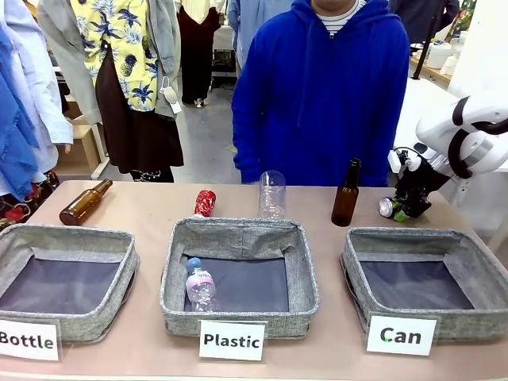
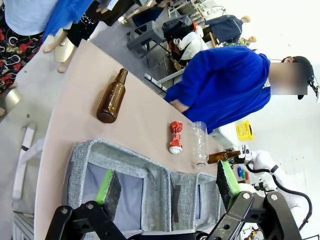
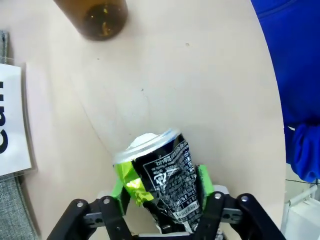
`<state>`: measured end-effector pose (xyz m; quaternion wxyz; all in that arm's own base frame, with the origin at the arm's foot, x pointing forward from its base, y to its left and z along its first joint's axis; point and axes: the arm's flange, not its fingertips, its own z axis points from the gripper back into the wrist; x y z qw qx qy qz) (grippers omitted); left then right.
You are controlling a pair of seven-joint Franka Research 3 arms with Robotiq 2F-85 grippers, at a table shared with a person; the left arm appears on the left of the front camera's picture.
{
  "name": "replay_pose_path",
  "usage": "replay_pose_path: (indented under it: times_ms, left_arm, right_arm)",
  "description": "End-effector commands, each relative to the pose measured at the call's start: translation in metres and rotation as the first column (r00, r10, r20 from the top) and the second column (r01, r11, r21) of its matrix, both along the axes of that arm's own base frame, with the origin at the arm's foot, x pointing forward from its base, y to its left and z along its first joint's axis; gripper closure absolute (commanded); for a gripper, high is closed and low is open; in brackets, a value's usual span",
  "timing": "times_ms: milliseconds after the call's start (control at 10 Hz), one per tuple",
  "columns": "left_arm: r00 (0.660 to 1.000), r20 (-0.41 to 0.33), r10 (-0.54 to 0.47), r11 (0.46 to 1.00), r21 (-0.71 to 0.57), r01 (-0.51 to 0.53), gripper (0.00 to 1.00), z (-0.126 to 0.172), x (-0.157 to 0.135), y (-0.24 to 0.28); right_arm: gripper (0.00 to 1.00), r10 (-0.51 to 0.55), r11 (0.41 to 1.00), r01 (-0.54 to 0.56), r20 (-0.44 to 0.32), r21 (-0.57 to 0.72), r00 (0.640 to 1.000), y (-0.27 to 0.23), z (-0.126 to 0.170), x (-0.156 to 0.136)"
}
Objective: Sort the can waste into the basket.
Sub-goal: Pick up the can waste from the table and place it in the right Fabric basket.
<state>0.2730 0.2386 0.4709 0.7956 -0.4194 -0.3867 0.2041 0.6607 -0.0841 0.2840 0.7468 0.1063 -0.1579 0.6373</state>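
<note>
The right jaws clench the black and green can (image 3: 165, 185) lying on the tabletop (image 3: 200, 75) at 12 o'clock from the basket (image 1: 413, 236), for lifting; the left jaws hang released.

Front view faces the person (image 1: 317, 87) across the table (image 1: 151, 210); left wrist view looks out across the table, right looks down, seemingly nearest.

White print on black and green can (image 3: 167, 182), shiny red can (image 1: 205, 202), grey basket (image 1: 421, 232)
</note>
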Motion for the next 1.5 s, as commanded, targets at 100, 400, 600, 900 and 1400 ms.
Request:
replay_pose_path:
  times_ms: [100,400,600,900,1400]
  left_arm:
    - [1.0,0.031,-0.005,1.0,0.005,0.005,0.0,-0.002,0.003,0.001]
    - [1.0,0.031,-0.005,1.0,0.005,0.005,0.0,-0.002,0.003,0.001]
    - [1.0,0.031,-0.005,1.0,0.005,0.005,0.0,-0.002,0.003,0.001]
    - [1.0,0.031,-0.005,1.0,0.005,0.005,0.0,-0.002,0.003,0.001]
    - [1.0,0.031,-0.005,1.0,0.005,0.005,0.0,-0.002,0.003,0.001]
  right_arm:
    - [0.87,0.002,1.0,-0.002,-0.012,0.002,1.0,-0.001,0.012,0.001]
    - [1.0,-0.088,0.995,0.085,-0.068,-0.045,0.994,-0.006,0.104,-0.048]
    - [1.0,-0.138,0.99,0.14,-0.156,0.001,0.978,-0.013,0.174,-0.128]
    - [1.0,0.056,0.997,-0.047,-0.168,0.057,0.984,0.01,0.185,-0.214]
    - [0.13,0.147,0.987,-0.134,-0.153,0.093,0.977,0.013,0.172,-0.227]
